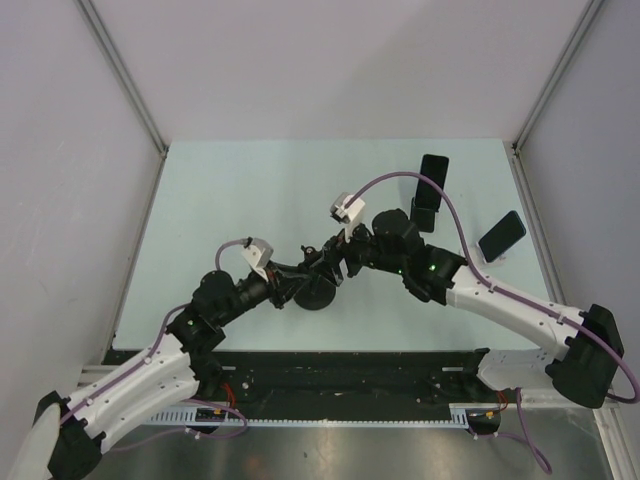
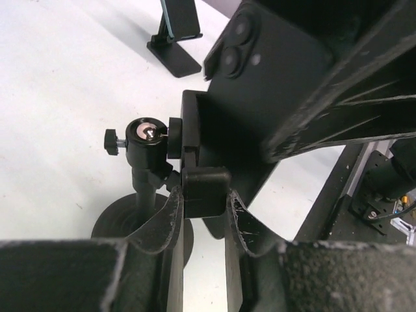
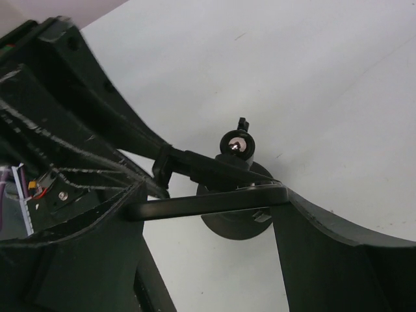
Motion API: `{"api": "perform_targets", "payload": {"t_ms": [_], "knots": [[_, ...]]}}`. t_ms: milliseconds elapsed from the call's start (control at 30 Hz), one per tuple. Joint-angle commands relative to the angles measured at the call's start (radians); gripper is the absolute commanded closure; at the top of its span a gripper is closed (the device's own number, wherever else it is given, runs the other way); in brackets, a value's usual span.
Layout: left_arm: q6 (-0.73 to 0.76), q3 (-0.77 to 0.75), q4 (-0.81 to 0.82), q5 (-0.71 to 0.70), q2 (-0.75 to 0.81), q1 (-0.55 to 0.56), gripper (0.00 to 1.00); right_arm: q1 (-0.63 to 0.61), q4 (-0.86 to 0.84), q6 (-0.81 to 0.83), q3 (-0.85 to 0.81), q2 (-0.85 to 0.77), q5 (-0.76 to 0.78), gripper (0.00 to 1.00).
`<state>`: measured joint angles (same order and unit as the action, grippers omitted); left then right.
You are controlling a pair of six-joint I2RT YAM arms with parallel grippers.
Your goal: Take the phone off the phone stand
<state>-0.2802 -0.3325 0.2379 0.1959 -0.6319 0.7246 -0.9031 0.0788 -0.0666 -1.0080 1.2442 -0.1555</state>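
Note:
A black phone [image 2: 273, 71] with its camera lenses showing sits in the clamp of a black phone stand [image 2: 146, 140], which has a ball head and a round base [image 1: 316, 297]. My left gripper [image 2: 205, 201] is shut on the clamp's lower block [image 2: 207, 188]. My right gripper [image 3: 208, 203] is shut on the phone [image 3: 208, 201], seen edge-on, gripping its two long sides. The stand's ball head [image 3: 236, 144] is just behind it. In the top view both grippers meet over the stand at the table's middle, the left [image 1: 298, 280] and the right [image 1: 336, 255].
A second phone on its own stand [image 1: 432, 185] is at the back right, also in the left wrist view [image 2: 177, 26]. A dark phone [image 1: 502, 234] leans on a light-coloured stand near the right edge. Walls enclose the table.

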Motion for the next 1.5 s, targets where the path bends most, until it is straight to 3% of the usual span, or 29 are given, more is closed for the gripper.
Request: {"api": "perform_targets", "payload": {"t_ms": [0, 233, 533, 1000, 1133, 1467], "knots": [[-0.017, -0.014, -0.026, -0.122, 0.015, -0.07, 1.0, 0.053, 0.016, 0.064, -0.012, -0.098, -0.006, 1.0], [-0.033, -0.034, -0.043, -0.108, -0.028, -0.071, 1.0, 0.063, -0.005, 0.064, 0.005, -0.108, -0.039, 1.0], [-0.022, -0.077, -0.077, -0.124, -0.087, -0.07, 0.82, 0.033, -0.05, 0.059, 0.031, -0.166, -0.096, 1.0], [-0.051, -0.092, -0.137, -0.22, 0.021, -0.07, 0.43, -0.016, -0.033, 0.002, 0.031, -0.299, -0.148, 1.0], [-0.047, -0.108, -0.166, -0.236, 0.072, -0.07, 0.24, -0.02, 0.001, -0.001, 0.031, -0.342, -0.119, 1.0], [-0.025, -0.129, -0.186, -0.254, 0.162, -0.07, 0.05, -0.016, 0.058, -0.073, 0.022, -0.411, 0.039, 1.0]]}}
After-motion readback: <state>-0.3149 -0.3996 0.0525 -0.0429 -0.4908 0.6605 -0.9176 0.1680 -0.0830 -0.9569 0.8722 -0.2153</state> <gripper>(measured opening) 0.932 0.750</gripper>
